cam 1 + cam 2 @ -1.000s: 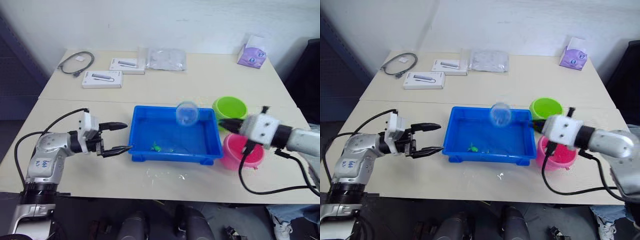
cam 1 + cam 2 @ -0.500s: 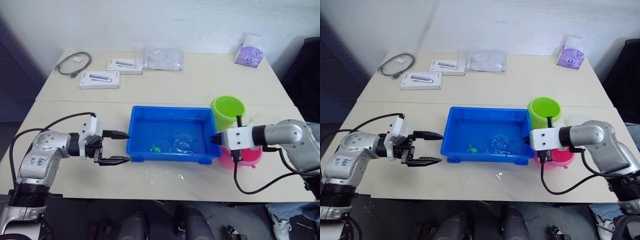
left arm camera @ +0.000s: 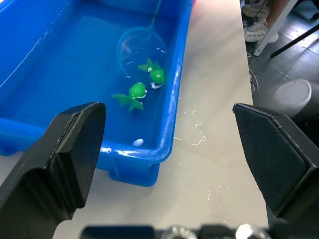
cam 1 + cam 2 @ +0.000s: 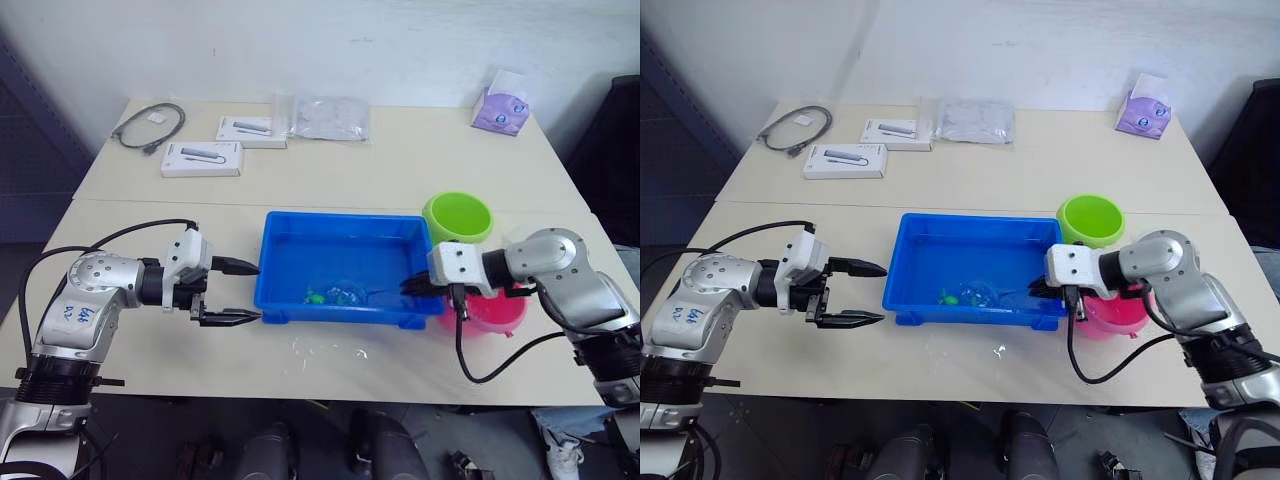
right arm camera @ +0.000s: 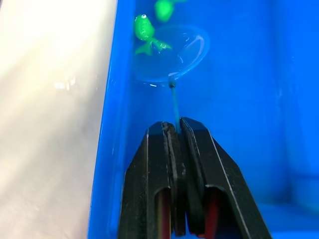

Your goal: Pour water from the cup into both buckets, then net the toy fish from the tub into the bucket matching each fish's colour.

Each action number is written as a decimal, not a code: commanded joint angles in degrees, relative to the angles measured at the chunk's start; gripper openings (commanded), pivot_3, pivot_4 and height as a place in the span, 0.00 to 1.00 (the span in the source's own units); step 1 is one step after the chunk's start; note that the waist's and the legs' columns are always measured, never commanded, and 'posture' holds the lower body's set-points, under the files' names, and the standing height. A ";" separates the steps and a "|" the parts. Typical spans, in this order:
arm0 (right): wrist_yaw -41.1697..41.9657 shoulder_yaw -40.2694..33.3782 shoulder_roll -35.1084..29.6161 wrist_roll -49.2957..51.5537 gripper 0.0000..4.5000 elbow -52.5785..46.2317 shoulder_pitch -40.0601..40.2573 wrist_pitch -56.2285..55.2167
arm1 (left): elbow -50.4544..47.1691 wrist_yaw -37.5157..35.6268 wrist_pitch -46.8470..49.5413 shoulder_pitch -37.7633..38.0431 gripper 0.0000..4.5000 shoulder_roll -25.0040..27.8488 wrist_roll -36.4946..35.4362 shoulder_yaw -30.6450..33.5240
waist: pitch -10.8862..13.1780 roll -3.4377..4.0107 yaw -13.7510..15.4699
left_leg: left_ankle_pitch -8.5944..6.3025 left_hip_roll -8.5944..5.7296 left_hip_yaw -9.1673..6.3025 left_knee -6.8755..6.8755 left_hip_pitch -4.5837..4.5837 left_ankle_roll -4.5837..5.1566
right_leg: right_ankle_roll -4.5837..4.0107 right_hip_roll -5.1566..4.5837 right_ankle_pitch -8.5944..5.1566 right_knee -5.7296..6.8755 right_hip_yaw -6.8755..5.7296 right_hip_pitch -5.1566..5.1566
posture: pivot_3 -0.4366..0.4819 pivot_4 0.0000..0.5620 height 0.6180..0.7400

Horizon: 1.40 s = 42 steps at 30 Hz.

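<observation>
Right wrist view: our right gripper [image 5: 177, 130] is squeezing the net [image 5: 171, 59] beside two green fish [image 5: 144, 31] in the tub [image 4: 285, 240] — netting is nearing its end; left gripper [image 4: 240, 292] is hanging open, empty.

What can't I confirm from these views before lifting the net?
- Buckets' contents: the green bucket is seen from too low an angle, and the right gripper and arm cover the pink bucket.
- Whether a fish is inside the net or only above its hoop, right wrist view.
- Water level in the tub: too clear to see.
</observation>
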 commanded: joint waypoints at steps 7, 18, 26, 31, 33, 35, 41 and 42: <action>-0.17 -6.10 -0.42 6.73 0.00 -3.46 -0.55 10.05 | 1.39 0.33 -1.65 -0.82 0.98 -0.11 0.31 0.78 | 0.00 0.01 -0.05 | 0.00 0.01 0.00 0.00 0.00 0.00 | 0.00 -0.02 0.00 0.02 -0.01 -0.01 | 0.48 0.27 1.00; -2.37 -7.17 0.10 2.70 0.00 -2.57 0.79 1.89 | 2.18 0.59 -2.31 -1.39 0.98 -1.01 0.07 0.75 | 0.00 0.01 -0.08 | 0.00 -0.02 0.01 -0.01 -0.01 0.00 | 0.00 0.01 0.00 0.03 -0.04 -0.02 | 0.48 0.27 1.00; -5.73 -4.15 5.64 0.20 0.00 -7.24 1.08 -1.70 | 1.79 1.65 -3.00 2.52 0.98 -0.12 -0.04 2.89 | 0.01 0.02 -0.22 | 0.01 0.01 0.03 -0.01 0.01 -0.02 | 0.00 0.05 0.00 0.04 -0.01 -0.03 | 0.48 0.27 1.00; -7.41 -1.25 6.94 -2.60 0.00 -9.34 2.35 -2.14 | 1.05 2.33 -3.04 6.28 0.98 1.02 0.02 4.08 | 0.01 0.02 -0.03 | 0.01 0.01 -0.01 0.00 0.00 -0.02 | 0.00 -0.02 0.00 0.05 -0.03 -0.02 | 0.48 0.27 1.00; -8.12 -0.34 7.49 -3.68 0.00 -9.69 3.00 -2.99 | 0.63 2.54 -2.85 7.06 0.98 1.34 -0.06 4.27 | 0.01 0.02 0.02 | 0.01 -0.01 -0.02 0.01 -0.01 -0.02 | 0.00 -0.02 0.00 0.05 -0.03 -0.02 | 0.48 0.27 1.00; -9.20 0.36 7.88 -5.51 0.00 -8.93 3.08 -5.00 | 0.46 2.73 -2.77 7.20 0.98 1.39 -0.09 4.31 | 0.01 0.02 -0.03 | 0.01 -0.02 -0.02 0.01 0.00 -0.02 | 0.00 -0.05 0.00 0.05 -0.03 -0.01 | 0.48 0.27 1.00; -13.75 0.98 9.80 -10.17 0.00 -4.84 0.74 -7.33 | 0.44 3.16 -2.29 6.48 0.98 1.26 -0.25 3.98 | 0.01 0.02 -0.21 | 0.01 -0.01 0.00 0.00 0.01 -0.02 | 0.00 -0.03 0.00 0.07 -0.03 -0.02 | 0.48 0.27 1.00; -14.33 0.80 10.09 -10.68 0.00 -3.93 0.11 -7.73 | 0.38 3.25 -2.19 6.36 0.98 1.16 -0.29 3.91 | 0.01 0.02 -0.23 | 0.01 -0.01 0.00 0.01 0.02 -0.02 | 0.00 -0.02 0.00 0.07 -0.03 -0.02 | 0.48 0.27 1.00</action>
